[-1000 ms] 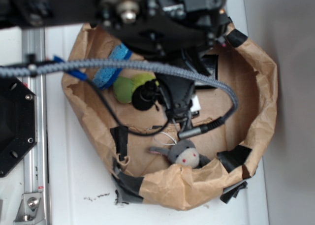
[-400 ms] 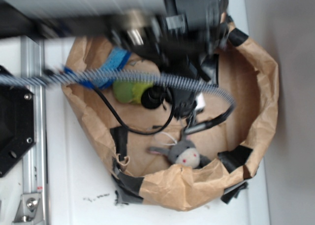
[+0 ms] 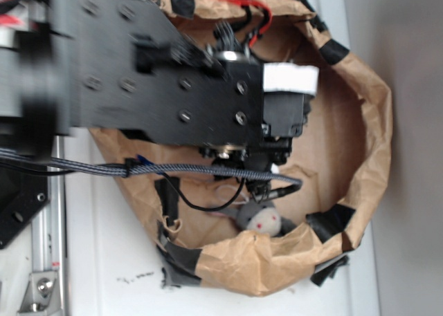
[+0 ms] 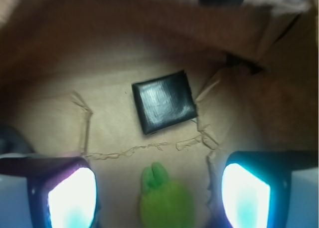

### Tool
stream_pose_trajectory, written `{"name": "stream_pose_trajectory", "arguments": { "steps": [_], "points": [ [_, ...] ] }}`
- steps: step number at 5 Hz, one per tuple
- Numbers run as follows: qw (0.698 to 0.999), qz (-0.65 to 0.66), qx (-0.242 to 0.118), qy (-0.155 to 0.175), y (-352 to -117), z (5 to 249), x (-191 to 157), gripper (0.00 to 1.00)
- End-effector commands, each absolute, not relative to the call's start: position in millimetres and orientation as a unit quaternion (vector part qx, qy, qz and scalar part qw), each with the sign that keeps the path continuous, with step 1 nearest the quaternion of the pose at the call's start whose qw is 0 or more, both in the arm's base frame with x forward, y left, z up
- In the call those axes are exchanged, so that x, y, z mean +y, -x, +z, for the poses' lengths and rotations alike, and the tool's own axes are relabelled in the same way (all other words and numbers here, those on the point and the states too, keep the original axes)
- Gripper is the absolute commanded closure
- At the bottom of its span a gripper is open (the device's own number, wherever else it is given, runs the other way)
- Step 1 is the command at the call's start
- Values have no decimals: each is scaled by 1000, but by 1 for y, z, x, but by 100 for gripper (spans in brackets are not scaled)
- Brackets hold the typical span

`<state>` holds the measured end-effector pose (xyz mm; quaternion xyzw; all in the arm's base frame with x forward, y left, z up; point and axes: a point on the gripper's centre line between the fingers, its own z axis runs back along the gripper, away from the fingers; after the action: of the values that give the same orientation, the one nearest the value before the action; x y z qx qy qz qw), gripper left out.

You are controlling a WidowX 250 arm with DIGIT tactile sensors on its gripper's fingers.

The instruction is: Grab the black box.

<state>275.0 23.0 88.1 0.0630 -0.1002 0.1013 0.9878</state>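
Observation:
In the wrist view the black box [image 4: 164,101], small, flat and glossy, lies on the brown paper floor ahead of my gripper [image 4: 158,198]. The two fingers [image 4: 70,198] stand wide apart, so the gripper is open. A green plush toy [image 4: 165,202] sits between them at the bottom edge, apart from both pads. The box lies beyond the fingertips, untouched. In the exterior view the arm [image 3: 173,88] covers the middle of the paper bag [image 3: 360,122], and the box is hidden there.
The crumpled brown bag walls, patched with black tape [image 3: 331,220], ring the work area. A grey plush toy [image 3: 261,221] lies by the near wall. A black hexagonal plate [image 3: 17,205] and a metal rail [image 3: 48,261] stand left of the bag. Torn paper creases [image 4: 149,147] cross the floor.
The arm has swung over the bag and now hides the green toy and the bag's middle in the exterior view. The grey toy has not moved.

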Motion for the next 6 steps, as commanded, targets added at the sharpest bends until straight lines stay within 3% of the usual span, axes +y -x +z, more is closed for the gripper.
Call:
{"name": "stream_pose_trajectory", "arguments": {
  "steps": [1, 2, 3, 6],
  "points": [
    [988, 131, -79, 10, -300, 77, 64, 0],
    [991, 98, -88, 33, -312, 84, 76, 0],
    [991, 91, -94, 9, -316, 84, 71, 0],
    [991, 91, -94, 9, -316, 84, 71, 0]
  ]
}}
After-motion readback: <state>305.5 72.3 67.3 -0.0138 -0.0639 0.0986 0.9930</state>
